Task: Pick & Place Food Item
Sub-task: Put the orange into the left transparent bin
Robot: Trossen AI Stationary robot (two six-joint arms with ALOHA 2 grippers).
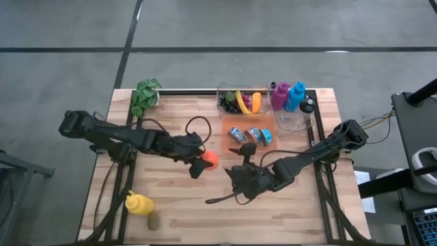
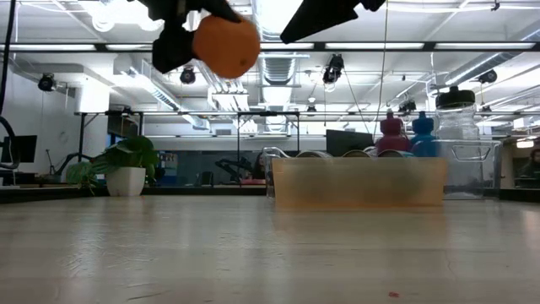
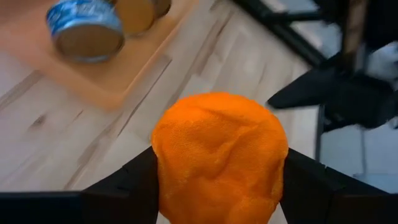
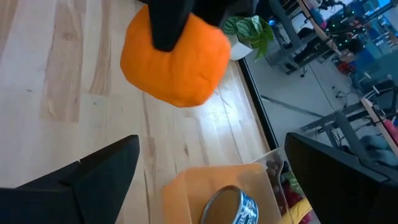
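Note:
An orange fruit (image 1: 211, 160) with dimpled skin hangs high above the table's middle, also visible in the low view (image 2: 224, 46). My left gripper (image 1: 203, 162) reaches in from the table's left and is shut on it. My right gripper (image 1: 236, 179) comes in from the right and stands open just to the near right of the orange, touching nothing. In the right wrist view, its two dark fingers (image 4: 102, 171) frame the orange (image 4: 177, 59) from a short way off. My left gripper pinches the orange by two opposite sides (image 3: 163, 168) between its two fingers (image 3: 121, 190). The fingers slant down from the table's left. The orange is lifted well clear of the table, and its skin looks creased between the fingers.
An orange tray (image 1: 231, 123) with several blue-labelled cans sits right of centre. Behind it stand a clear box of fruit (image 1: 239, 101) and pink and blue bottles (image 1: 287, 96). A potted plant (image 1: 145, 96) is at the far left, a yellow bottle (image 1: 138, 203) at the near left.

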